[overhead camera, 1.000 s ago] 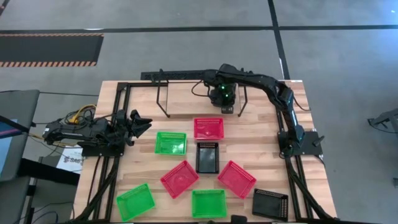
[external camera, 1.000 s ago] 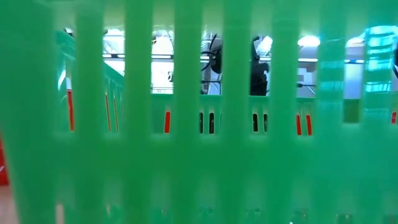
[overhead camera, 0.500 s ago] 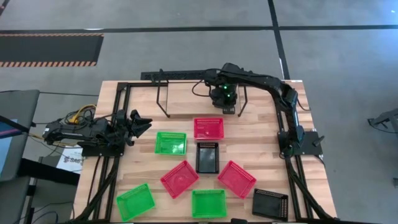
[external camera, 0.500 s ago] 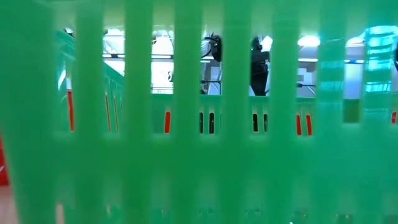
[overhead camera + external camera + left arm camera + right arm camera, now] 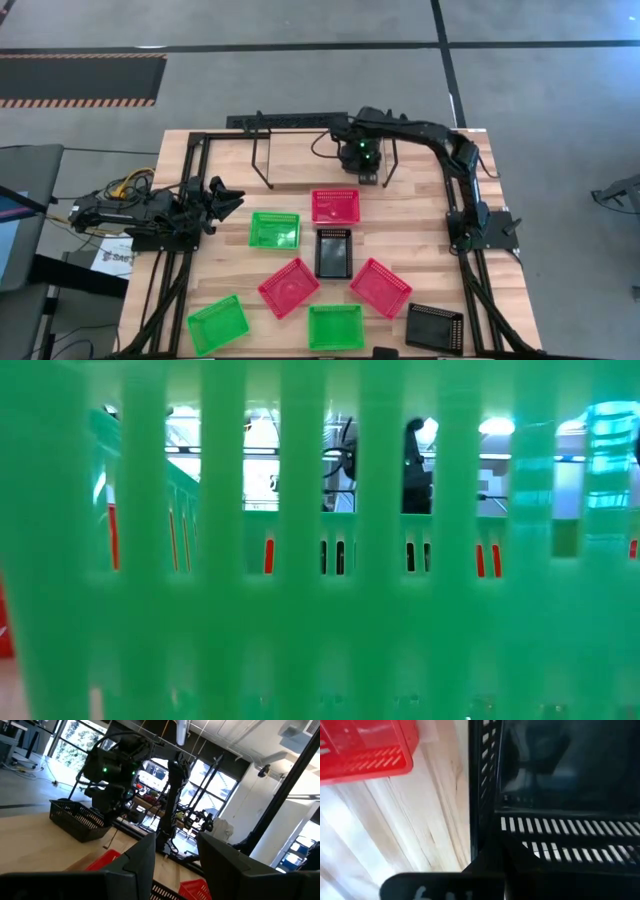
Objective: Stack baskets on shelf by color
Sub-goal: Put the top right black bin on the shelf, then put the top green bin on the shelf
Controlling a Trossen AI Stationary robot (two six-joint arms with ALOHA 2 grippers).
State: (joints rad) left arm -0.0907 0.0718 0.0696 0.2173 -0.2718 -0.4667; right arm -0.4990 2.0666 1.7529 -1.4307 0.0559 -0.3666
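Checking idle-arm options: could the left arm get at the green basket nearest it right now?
Probably yes. The left gripper rests at the table's left edge, pointing toward the green basket, with only bare tabletop between them. The right gripper is busy over the shelf.

This looked like a robotics lab or workshop: a light wood-plank tabletop (image 5: 420, 225) on a black metal frame (image 5: 190, 190) stood on grey concrete floor (image 5: 300, 25), with tall windows (image 5: 75, 745) and exposed ceiling pipes (image 5: 210, 740) beyond.
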